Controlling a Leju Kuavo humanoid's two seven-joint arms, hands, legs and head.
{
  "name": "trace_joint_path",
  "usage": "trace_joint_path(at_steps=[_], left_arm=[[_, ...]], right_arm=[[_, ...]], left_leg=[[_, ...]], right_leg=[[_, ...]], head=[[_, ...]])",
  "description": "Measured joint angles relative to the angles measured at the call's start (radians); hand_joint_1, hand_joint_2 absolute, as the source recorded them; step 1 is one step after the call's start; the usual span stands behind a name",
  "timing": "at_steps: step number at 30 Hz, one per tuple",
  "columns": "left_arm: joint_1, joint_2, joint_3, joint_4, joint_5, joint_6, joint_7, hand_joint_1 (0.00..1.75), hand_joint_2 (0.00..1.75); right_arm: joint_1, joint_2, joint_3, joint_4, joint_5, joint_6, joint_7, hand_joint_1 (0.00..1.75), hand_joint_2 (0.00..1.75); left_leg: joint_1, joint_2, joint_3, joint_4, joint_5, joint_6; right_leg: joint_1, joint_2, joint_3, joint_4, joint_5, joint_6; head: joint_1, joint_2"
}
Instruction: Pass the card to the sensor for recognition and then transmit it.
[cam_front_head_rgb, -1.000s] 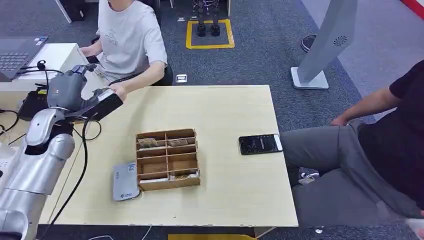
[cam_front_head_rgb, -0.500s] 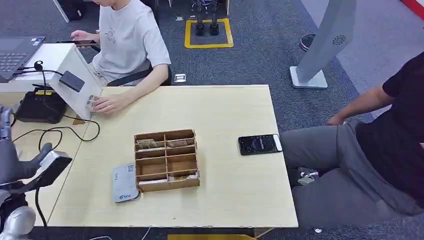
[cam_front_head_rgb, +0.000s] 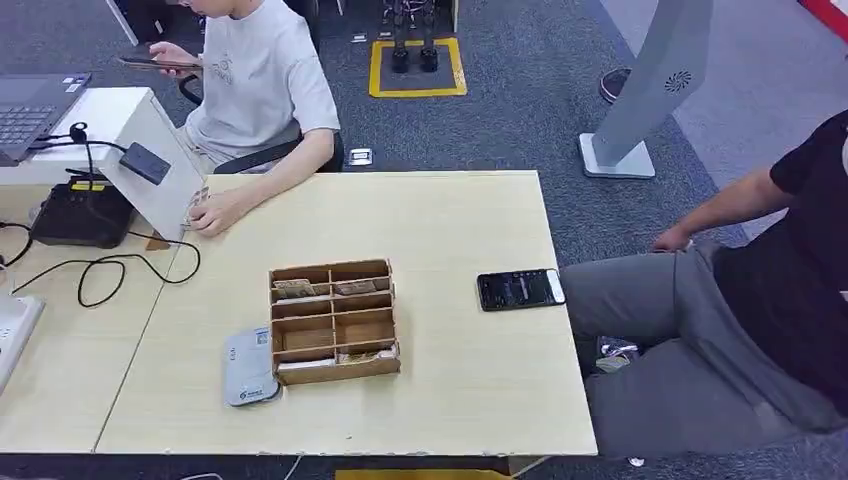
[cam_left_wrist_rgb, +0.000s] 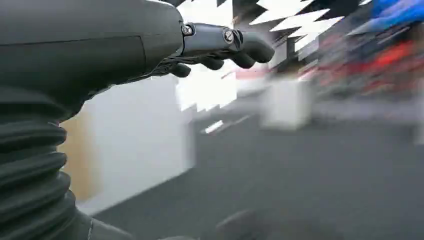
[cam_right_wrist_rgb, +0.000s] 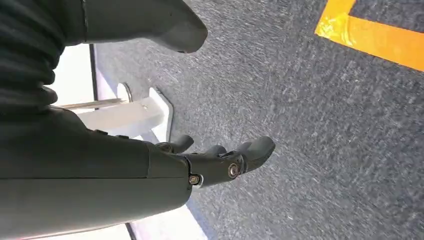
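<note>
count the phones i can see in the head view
2. One phone lies flat on the table, right of the wooden box. The other phone is held by the seated person in the grey shirt. Others may be hidden.

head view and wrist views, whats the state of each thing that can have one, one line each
left hand: empty, fingers nearly straight, picture blurred
right hand: empty, hanging over the carpet
wooden organizer: upright on the table, cards in some compartments
grey card reader: flat, touching the organizer
phone: flat on the table, screen lit
laptop: open

Both robot hands (cam_left_wrist_rgb: 220, 47) (cam_right_wrist_rgb: 220, 160) seemingly empty, uncurled
</note>
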Motion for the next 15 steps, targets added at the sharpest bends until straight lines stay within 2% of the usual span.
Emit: trace_joint_path(at_steps=[2,5,12,15], left_arm=[[-0.009,-0.074,0.048,0.069,0.088,0.037,0.089,0.0,1.75],[-0.02,-0.146,0.095,0.144,0.11,0.062,0.095,0.0,1.75],[-0.036,-0.184,0.129,0.211,0.12,0.061,0.104,0.0,1.75],[-0.046,-0.208,0.137,0.255,0.146,0.034,0.124,0.0,1.75]], right_arm=[[0.0,-0.001,-0.005,0.0,0.003,0.001,0.001,0.0,1.75],[0.0,-0.002,-0.009,0.0,0.003,0.002,0.002,0.0,1.75],[-0.001,-0.006,-0.009,0.0,0.004,0.002,0.002,0.0,1.75],[-0.001,-0.008,-0.013,0.0,-0.003,0.005,0.01,0.0,1.75]], left_leg=[[-0.001,-0.003,0.0,0.001,-0.001,0.003],[0.0,-0.008,-0.001,0.002,-0.001,0.004],[0.001,-0.008,0.001,0.002,-0.001,0.004],[0.001,-0.008,0.002,0.002,-0.001,0.004]], right_leg=[[-0.001,-0.004,0.001,-0.001,0.0,0.002],[0.0,-0.008,0.004,-0.002,-0.001,0.003],[0.0,-0.008,0.006,-0.002,-0.001,0.003],[0.0,-0.008,0.006,-0.002,-0.001,0.003]], head=[[0.001,0.0],[0.005,0.0],[0.005,0.0],[0.004,0.0]])
